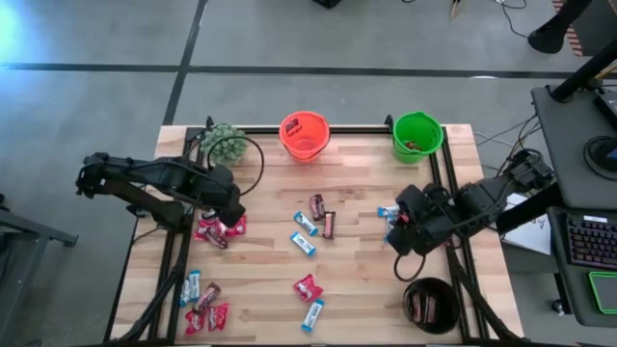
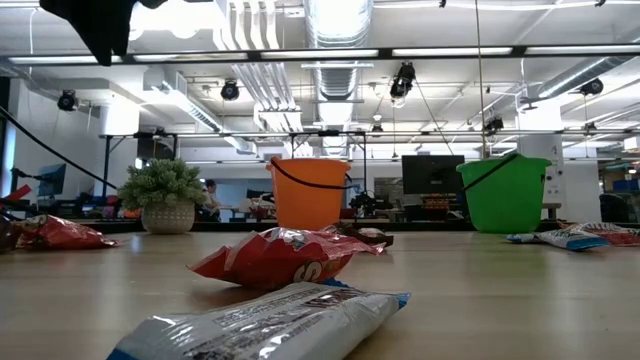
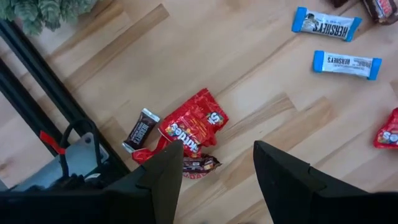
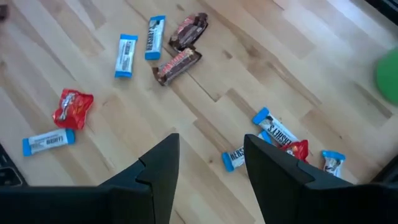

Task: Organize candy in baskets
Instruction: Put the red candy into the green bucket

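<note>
Wrapped candy lies scattered on the wooden table point(image 1: 366, 280). At the far edge stand an orange basket point(image 1: 305, 135) and a green basket point(image 1: 417, 136). A black basket point(image 1: 431, 305) at the near right holds some candy. My left gripper point(image 3: 217, 149) hangs open above a small heap of red and dark brown candy point(image 3: 189, 127) at the table's left, clear of it. My right gripper point(image 4: 210, 140) hangs open over the right side. Light blue candy bars and a red one point(image 4: 277, 135) lie on the table just past its fingertips.
A fuzzy green plant point(image 1: 224, 143) stands at the far left. Blue and brown bars point(image 1: 316, 220) lie mid-table, a red and a blue one point(image 1: 309, 299) nearer, and a cluster point(image 1: 202, 306) at the near left. Dark frame rails point(image 1: 174, 253) run along both sides of the table.
</note>
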Tool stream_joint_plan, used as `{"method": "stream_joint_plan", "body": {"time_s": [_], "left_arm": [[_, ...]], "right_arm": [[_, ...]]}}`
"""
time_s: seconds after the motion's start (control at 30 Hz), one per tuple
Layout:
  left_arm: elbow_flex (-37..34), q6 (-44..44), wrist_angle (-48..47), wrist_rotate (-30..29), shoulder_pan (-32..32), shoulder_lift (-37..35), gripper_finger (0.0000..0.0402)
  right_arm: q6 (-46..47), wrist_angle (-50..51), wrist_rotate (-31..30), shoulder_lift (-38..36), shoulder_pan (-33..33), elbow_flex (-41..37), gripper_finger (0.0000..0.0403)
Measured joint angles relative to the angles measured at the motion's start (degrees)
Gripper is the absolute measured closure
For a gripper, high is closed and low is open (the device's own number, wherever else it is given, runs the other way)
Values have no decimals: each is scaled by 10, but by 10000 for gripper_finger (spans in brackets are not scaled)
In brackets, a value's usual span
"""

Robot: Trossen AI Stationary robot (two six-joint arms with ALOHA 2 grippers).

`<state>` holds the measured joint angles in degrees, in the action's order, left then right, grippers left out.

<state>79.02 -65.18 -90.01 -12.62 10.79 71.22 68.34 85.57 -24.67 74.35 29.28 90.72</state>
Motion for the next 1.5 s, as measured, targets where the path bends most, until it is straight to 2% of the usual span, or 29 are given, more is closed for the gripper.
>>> {"method": "stream_joint_plan", "body": {"time_s": [0.17, 0.4, 0.67, 1.07, 1.5], "left_arm": [[0, -24, 0, -1, 0, 0, 223], [-9, -68, 0, -5, 0, 4, 223], [-68, -129, 16, 6, 0, 11, 223], [-146, -136, 146, 16, 16, 12, 223], [-148, -134, 155, 12, 15, 12, 223]], "right_arm": [[-9, -4, 0, 0, -2, 0, 232], [-74, -9, -11, 0, -4, 0, 232], [-94, -11, -20, 3, -6, 0, 232], [-95, -10, -25, 8, -6, 0, 232], [-123, -5, -25, 16, -6, 0, 232]]}}
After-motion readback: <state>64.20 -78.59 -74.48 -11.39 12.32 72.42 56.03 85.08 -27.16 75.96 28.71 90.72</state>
